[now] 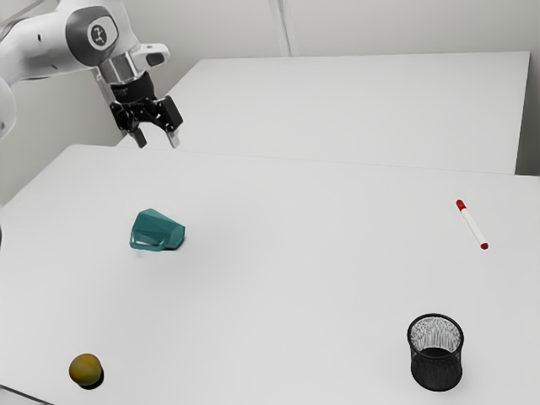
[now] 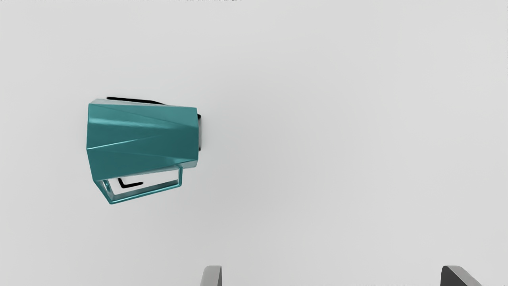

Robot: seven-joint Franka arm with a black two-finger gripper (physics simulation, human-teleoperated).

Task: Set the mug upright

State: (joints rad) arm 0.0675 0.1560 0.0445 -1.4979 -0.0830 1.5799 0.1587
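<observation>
- Above the white table, the black two-finger gripper hangs with its fingers spread apart.
- On the tabletop below it, the teal faceted mug lies on its side.

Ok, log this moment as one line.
gripper: open, raised above table | mug: on its side, ungrasped | task: not yet done

The tabletop is carrying one mug, one marker, one mesh cup and one round thing (that last is perhaps being a fruit; the exterior view is leaving its kind unclear).
</observation>
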